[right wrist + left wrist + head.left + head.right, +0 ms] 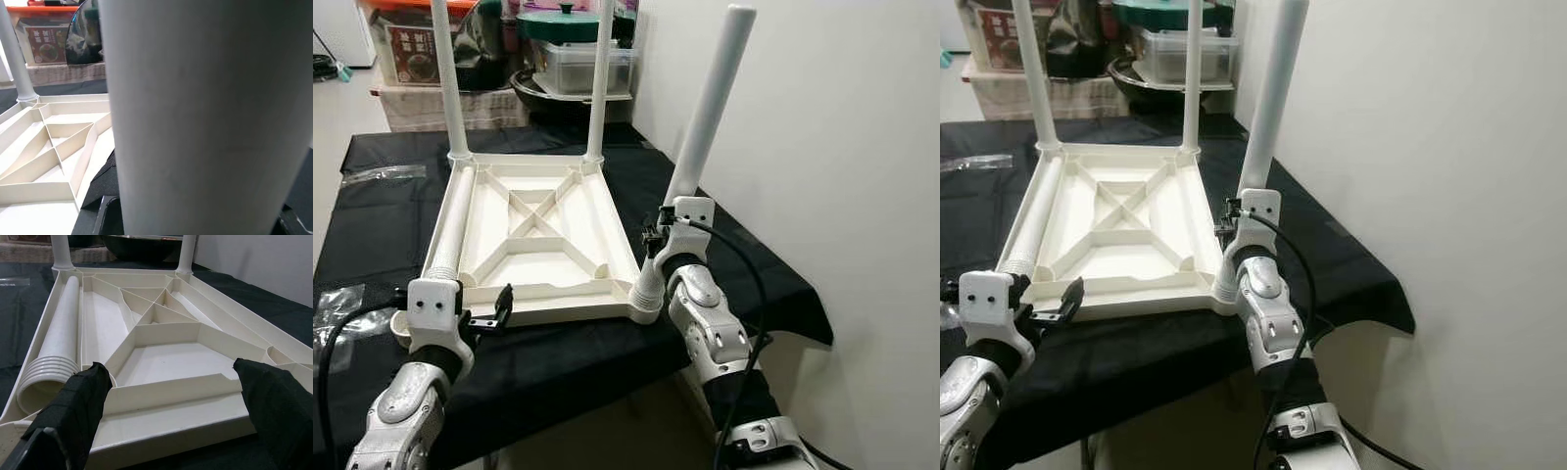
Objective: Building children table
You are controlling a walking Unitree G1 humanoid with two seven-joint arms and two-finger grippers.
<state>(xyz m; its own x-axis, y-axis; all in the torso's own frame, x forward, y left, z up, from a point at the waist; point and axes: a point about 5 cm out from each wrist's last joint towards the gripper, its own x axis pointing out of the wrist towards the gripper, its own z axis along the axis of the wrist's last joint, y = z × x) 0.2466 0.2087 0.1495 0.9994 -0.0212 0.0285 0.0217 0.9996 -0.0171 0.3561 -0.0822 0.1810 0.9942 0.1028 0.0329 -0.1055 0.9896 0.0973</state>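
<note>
1. Left eye view: the upturned tabletop lies ribs-up on the black-draped counter, so its corner sockets face up for legs.
2. Two legs stand in the far corners; a loose leg rests inside the left rim.
3. The right tool is clamped around a third leg, leaning over the near right socket, likely for seating.
4. The left tool hovers, fingers spread, at the near edge.
5. Storage boxes sit behind the table and the close wall crowds the right side.
</note>
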